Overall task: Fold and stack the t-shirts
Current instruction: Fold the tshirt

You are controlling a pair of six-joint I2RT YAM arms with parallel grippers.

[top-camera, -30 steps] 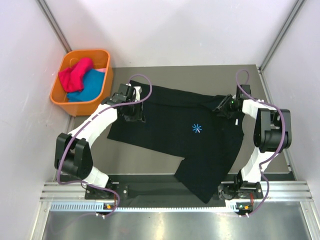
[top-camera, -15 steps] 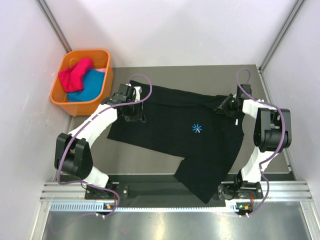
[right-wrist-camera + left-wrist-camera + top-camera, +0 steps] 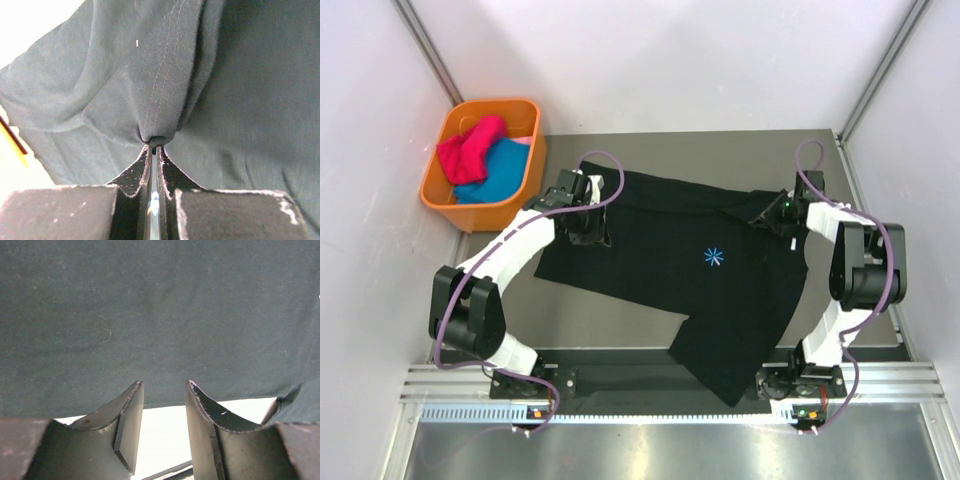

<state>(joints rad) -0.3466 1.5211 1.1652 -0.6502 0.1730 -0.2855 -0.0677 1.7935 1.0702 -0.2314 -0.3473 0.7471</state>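
A large black t-shirt with a small light-blue starburst lies spread across the table. My left gripper sits at the shirt's left edge. In the left wrist view it stands open, its fingertips at the cloth's hem with bare table between them. My right gripper is at the shirt's upper right. The right wrist view shows it shut on a pinched fold of the black t-shirt. A magenta-pink t-shirt and a teal-blue t-shirt lie bunched in the basket.
An orange plastic basket stands at the table's far left corner, beside the left wall. Pale walls close in both sides and the back. A metal rail runs along the near edge by the arm bases.
The right gripper's jaws have closed onto a fold of the black shirt, and its arm has shifted slightly. The left arm and the shirt have stayed still.
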